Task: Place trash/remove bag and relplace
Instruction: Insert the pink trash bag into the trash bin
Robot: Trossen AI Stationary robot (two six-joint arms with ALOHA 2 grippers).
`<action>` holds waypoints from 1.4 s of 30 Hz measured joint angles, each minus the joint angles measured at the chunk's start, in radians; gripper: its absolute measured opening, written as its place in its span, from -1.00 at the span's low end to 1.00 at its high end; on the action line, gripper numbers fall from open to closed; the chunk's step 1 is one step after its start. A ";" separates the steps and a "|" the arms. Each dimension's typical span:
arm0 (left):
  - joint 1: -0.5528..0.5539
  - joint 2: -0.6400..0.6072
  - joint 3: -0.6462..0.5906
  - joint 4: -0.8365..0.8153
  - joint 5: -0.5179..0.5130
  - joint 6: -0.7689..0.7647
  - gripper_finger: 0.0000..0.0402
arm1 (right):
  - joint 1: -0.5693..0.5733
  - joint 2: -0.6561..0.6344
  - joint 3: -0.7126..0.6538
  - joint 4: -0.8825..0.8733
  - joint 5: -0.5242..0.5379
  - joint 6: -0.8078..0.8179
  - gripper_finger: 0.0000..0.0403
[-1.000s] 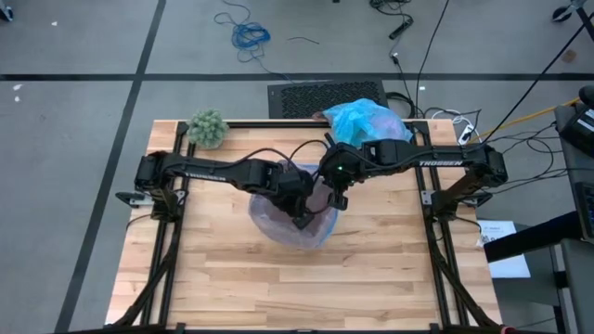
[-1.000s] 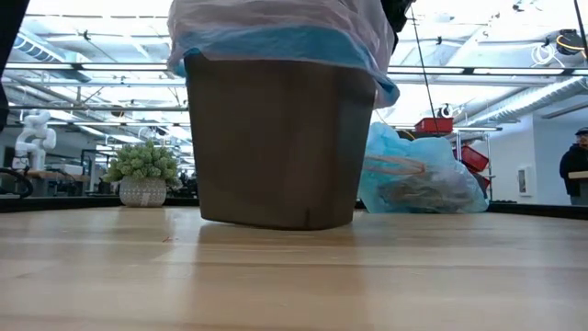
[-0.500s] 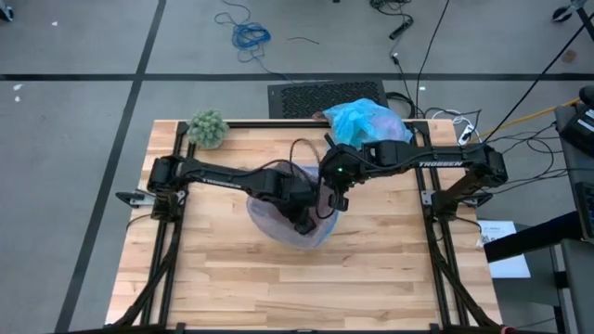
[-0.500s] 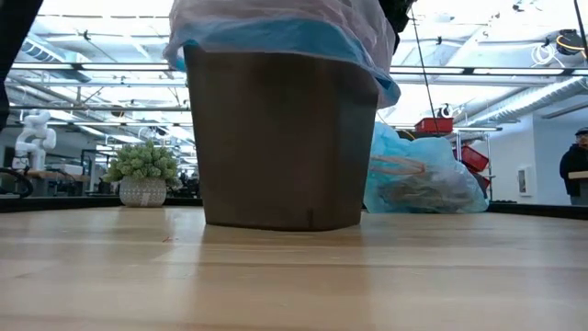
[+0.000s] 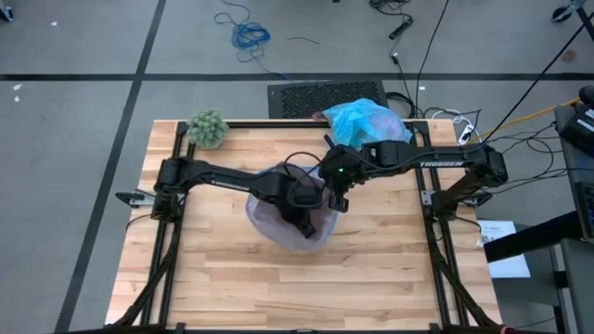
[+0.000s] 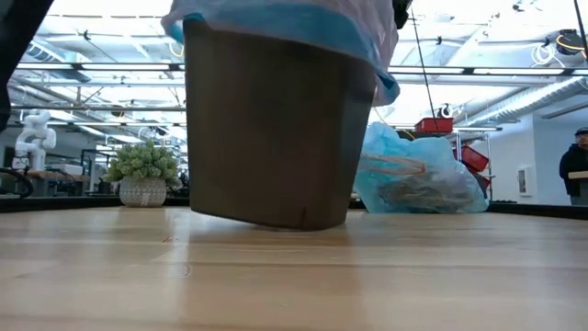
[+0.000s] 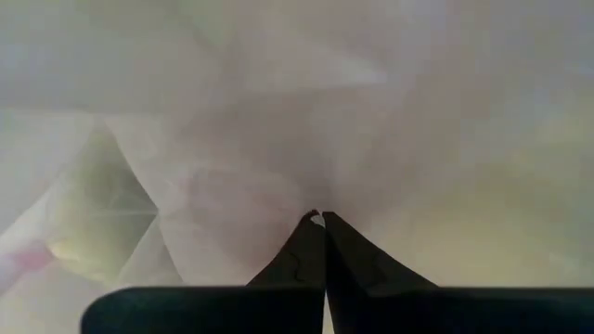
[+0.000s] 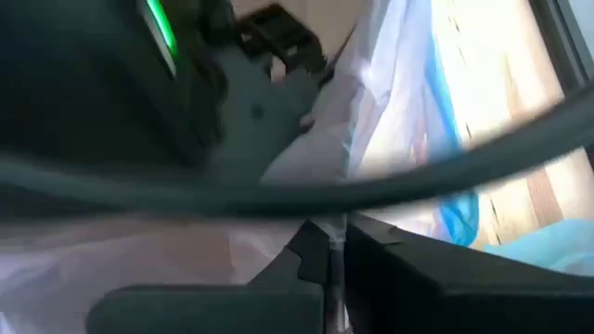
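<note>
A brown square bin (image 6: 276,138) stands mid-table, tilted, resting on its right bottom edge. A translucent pink bag with a blue rim (image 6: 285,28) lines it and drapes over its top (image 5: 292,223). My left gripper (image 5: 302,215) reaches down inside this bag, fingers shut (image 7: 316,218). My right gripper (image 5: 336,199) is shut at the bag's right rim (image 8: 336,232). The light-blue bag (image 5: 365,119) lies filled on the table's far right part. Crumpled trash (image 6: 413,188) shows through it. My left gripper is inside the pink bag, pointing down, its shut fingertips (image 7: 306,232) against the pale film (image 7: 306,176). Whether film is caught between them I cannot tell. My right gripper is shut on the pink bag's film near its blue rim (image 8: 371,158), coming from the table's right side. The left arm and a cable hide most of the contact.
A fuzzy green ball in a pot (image 5: 208,128) sits at the table's far left corner. Bare wood (image 5: 278,288) spreads along the near half of the table. Both arms cross above the bin. A person (image 6: 575,165) stands far off in the room.
The bin has tipped: its left bottom edge has lifted off the table while its right bottom edge stays down. My left arm has reached lower, with the gripper staying inside the bag. The right arm has kept still.
</note>
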 joint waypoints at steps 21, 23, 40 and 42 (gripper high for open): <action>-0.010 -0.130 0.007 0.006 -0.005 0.031 -0.22 | -0.001 0.000 0.002 0.001 0.006 -0.018 -1.00; -0.010 -0.129 0.008 -0.002 -0.005 0.033 -0.13 | -0.001 0.000 0.002 0.002 0.006 -0.018 -1.00; -0.003 -0.170 0.009 -0.048 0.035 0.032 -0.08 | -0.001 0.001 0.002 0.004 0.010 -0.010 -1.00; -0.004 -0.171 0.009 -0.048 0.035 0.033 -0.08 | -0.001 0.000 0.002 0.004 0.012 -0.010 -1.00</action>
